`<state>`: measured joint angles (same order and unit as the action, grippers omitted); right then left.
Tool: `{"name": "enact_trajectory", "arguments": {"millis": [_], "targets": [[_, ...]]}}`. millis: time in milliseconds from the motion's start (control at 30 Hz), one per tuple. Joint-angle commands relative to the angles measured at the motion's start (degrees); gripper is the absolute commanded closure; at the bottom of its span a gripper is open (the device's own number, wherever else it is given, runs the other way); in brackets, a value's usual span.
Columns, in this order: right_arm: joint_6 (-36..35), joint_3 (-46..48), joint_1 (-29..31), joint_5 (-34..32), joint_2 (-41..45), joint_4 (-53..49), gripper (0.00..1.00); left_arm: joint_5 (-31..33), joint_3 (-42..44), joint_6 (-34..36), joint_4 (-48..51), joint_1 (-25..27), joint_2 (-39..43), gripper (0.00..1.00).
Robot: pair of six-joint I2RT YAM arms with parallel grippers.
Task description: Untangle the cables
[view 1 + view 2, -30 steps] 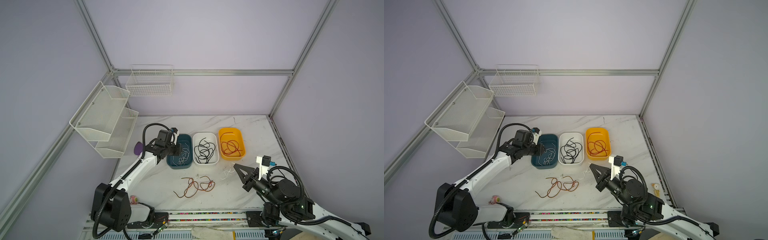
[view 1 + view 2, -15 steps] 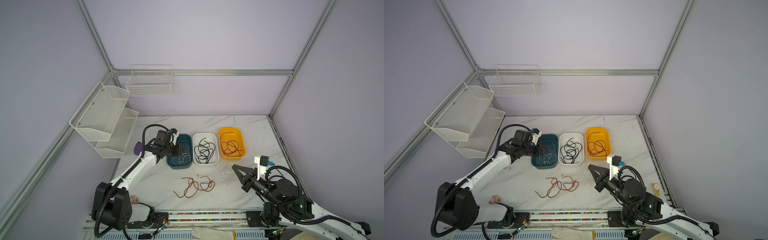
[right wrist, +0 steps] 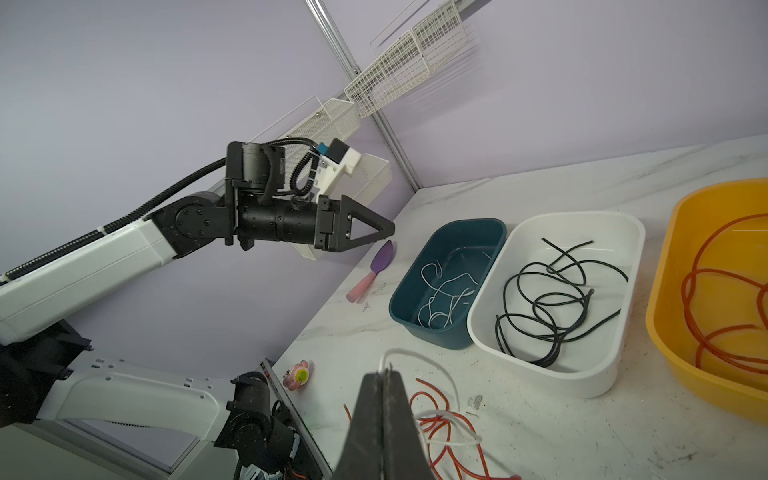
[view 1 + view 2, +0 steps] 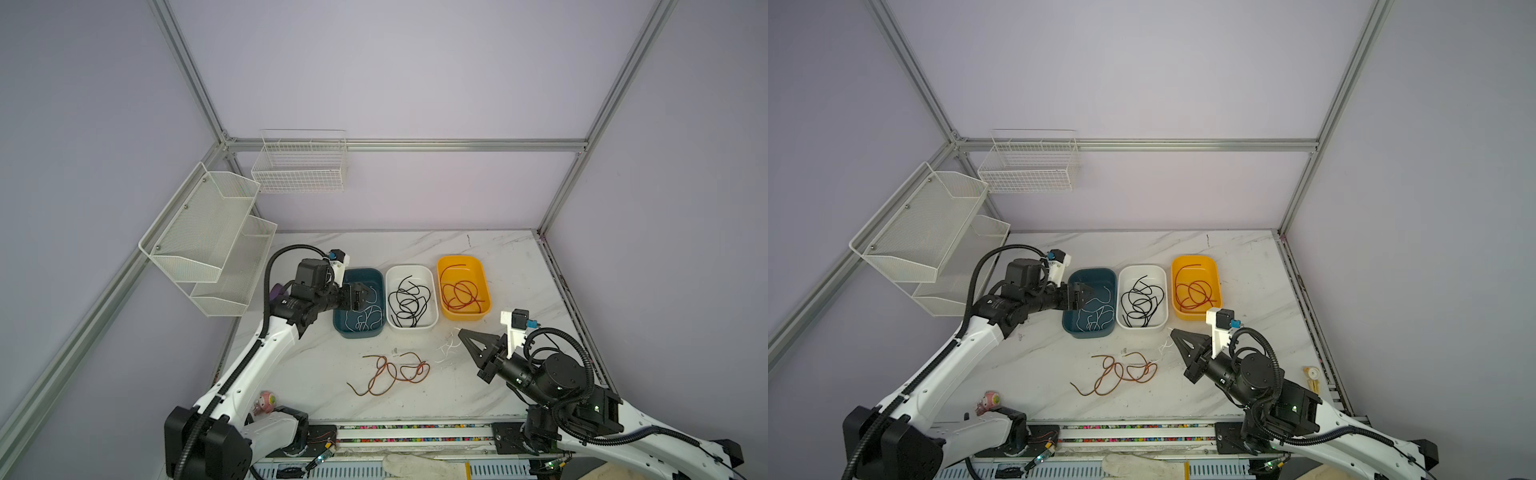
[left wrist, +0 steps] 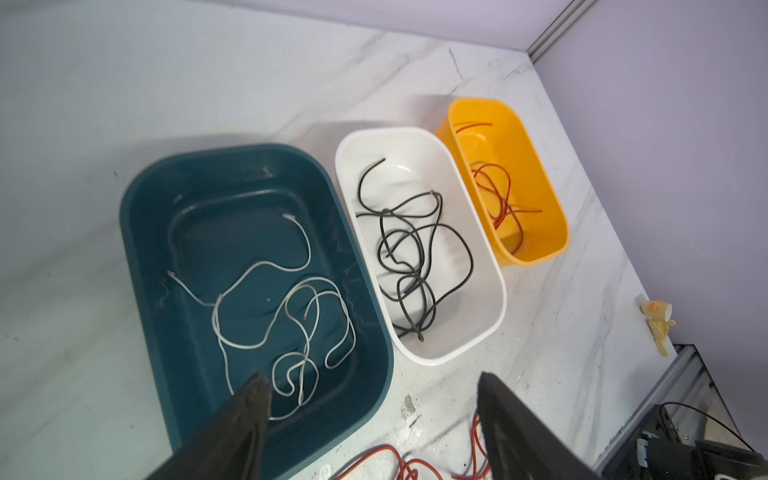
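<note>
Count: three bins in a row at mid counter (image 4: 519,282), side walls touching: teal bin (image 4: 360,271) left, white bin (image 4: 411,326) middle, yellow bin (image 4: 464,316) right
- White cables (image 5: 266,264) lie looped in the teal bin, black cables (image 4: 409,299) in the white bin, red cables (image 4: 459,295) in the yellow bin; the lengths overlap too much to count
- Loose on the counter, near side of the bins: one orange-brown tangle (image 4: 392,372), and just right of it one white cable (image 4: 448,351)

Two arms:
- Left gripper (image 5: 370,382) hangs above the teal bin's left part, jaws spread wide, nothing between them; in both top views it covers part of that bin
- Right gripper (image 3: 384,376) sits near right, jaws pressed together, pinching the loose white cable at their tip

Around:
- one purple-and-pink scoop (image 3: 376,270) left of the teal bin
- one pink toy (image 4: 266,401) at the near-left counter edge
- one small yellow object (image 4: 1311,374) at the right edge
- one wire basket (image 4: 301,166) on the far wall
- one two-tier mesh shelf (image 4: 208,232) on the left wall
</note>
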<state>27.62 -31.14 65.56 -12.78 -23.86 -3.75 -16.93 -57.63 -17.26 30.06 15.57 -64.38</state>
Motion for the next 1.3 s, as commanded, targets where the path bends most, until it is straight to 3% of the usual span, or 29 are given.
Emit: {"name": "enact_trajectory", "arguments": {"millis": [0, 167, 533, 900, 1267], "targets": [[-0.1, -2.0, -0.2, 0.3, -1.1, 0.8, 1.00, 4.3, 2.9, 0.9, -1.3, -0.3, 5.9, 0.12], [-1.1, -3.6, -0.2, -0.4, -4.2, 0.9, 1.00, 12.6, 6.6, -0.6, 0.0, -0.2, 15.8, 0.00], [-4.5, -7.3, -0.2, 1.0, -20.3, 10.5, 1.00, 29.9, 20.4, -0.1, -1.5, -0.2, 33.5, 0.00], [-7.2, -21.0, -0.6, 1.0, -39.5, 11.7, 1.00, 29.3, 22.3, -0.5, -3.5, -0.2, 34.9, 0.00], [-6.3, -30.0, -3.9, 5.0, -50.9, 11.6, 1.00, 30.9, 22.8, -0.5, -3.2, 0.5, 36.0, 0.00]]}}
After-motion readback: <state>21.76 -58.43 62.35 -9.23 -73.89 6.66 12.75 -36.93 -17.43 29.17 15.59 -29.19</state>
